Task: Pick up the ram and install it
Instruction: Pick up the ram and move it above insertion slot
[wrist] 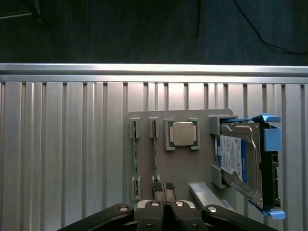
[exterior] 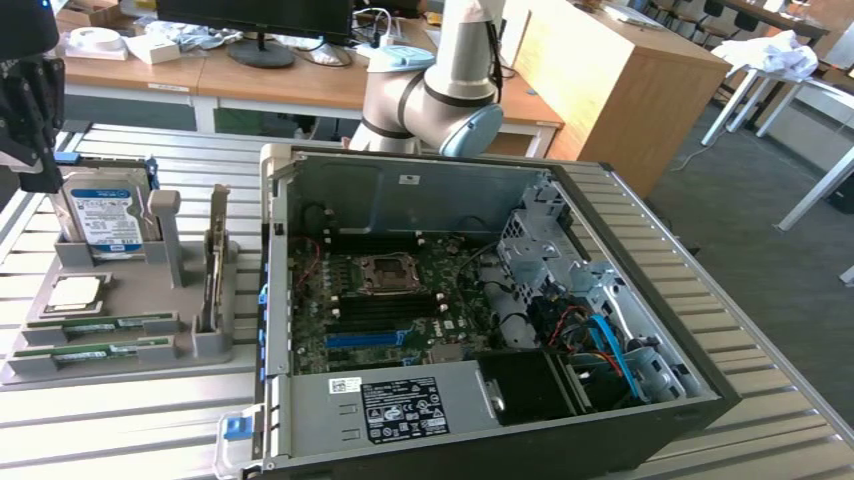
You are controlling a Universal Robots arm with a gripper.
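Gripper (wrist: 163, 187) jaws closed together, gripping nothing, over tray (wrist: 185, 166), near ram (wrist: 155, 149) end; 2nd stick (wrist: 135, 154) alongside.

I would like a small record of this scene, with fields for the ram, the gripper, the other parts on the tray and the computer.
ram: long thin green circuit-board stick, on edge in its slot of the grey plastic tray, not lifted
look-alike: second green stick, in the neighbouring slot
gripper: black gripper above the tray, fingers shut, holding nothing
other parts: square silver processor chip; boxy blue-labelled hard drive
computer: open black tower case beside the tray, motherboard exposed
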